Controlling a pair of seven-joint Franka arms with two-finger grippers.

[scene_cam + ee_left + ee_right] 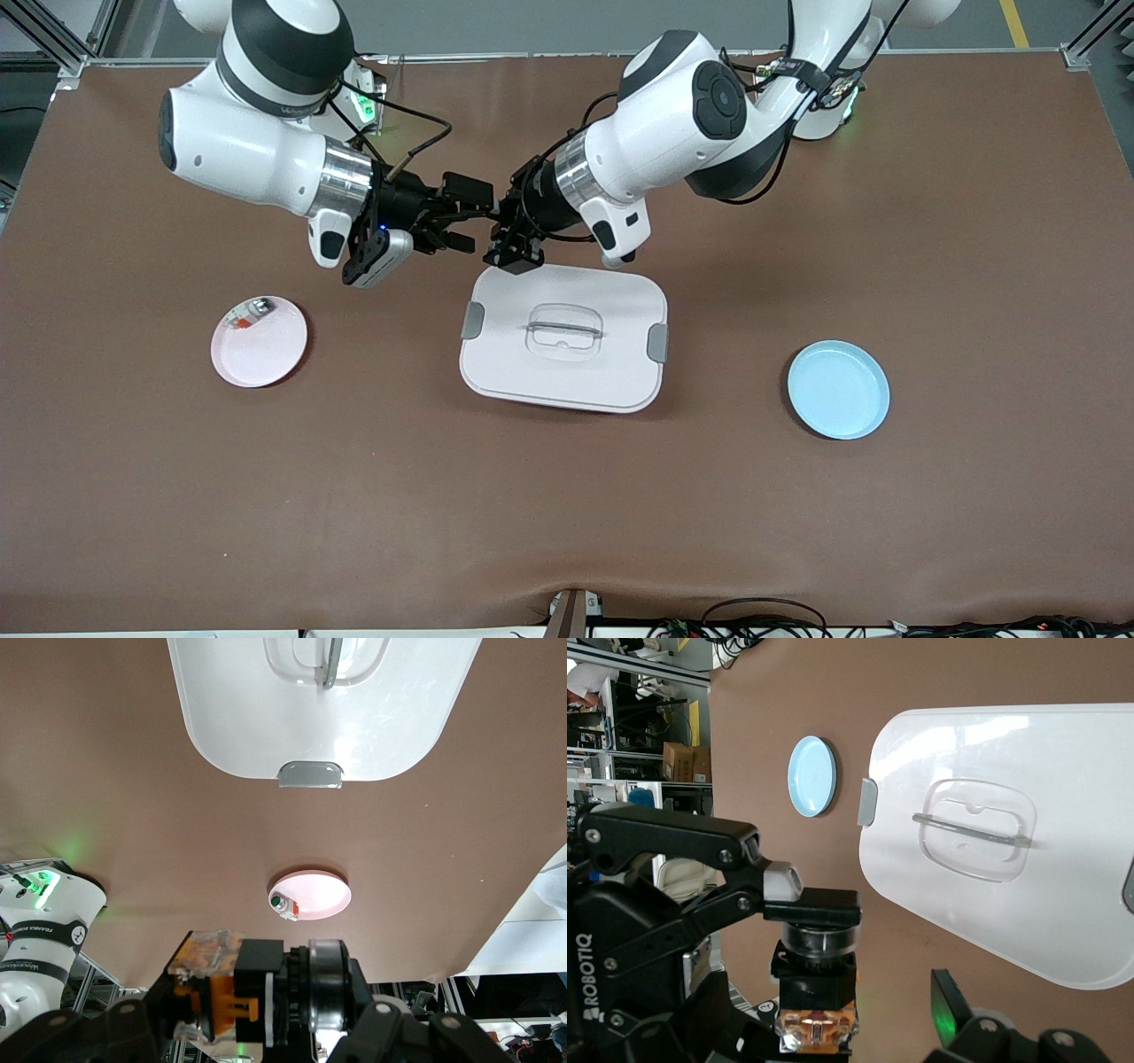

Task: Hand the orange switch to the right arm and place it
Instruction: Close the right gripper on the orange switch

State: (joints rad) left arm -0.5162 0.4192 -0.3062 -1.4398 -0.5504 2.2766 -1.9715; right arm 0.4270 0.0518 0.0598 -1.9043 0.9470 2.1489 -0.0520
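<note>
The orange switch (816, 992), a black body with an orange base, is up in the air between the two grippers, over the table just past the white box's edge toward the robots. My left gripper (507, 237) is shut on its round head and orange base, and shows in the right wrist view (808, 904) pinching it. My right gripper (461, 217) is open, with its fingers on either side of the switch's orange end and one finger (951, 1001) clearly apart from it. The switch also shows in the left wrist view (232, 997). In the front view it is hidden by the grippers.
A white lidded box (496, 372) sits mid-table under the grippers. A pink plate (266, 354) toward the right arm's end holds a silvery-white piece (251, 312). A blue plate (838, 390) lies toward the left arm's end.
</note>
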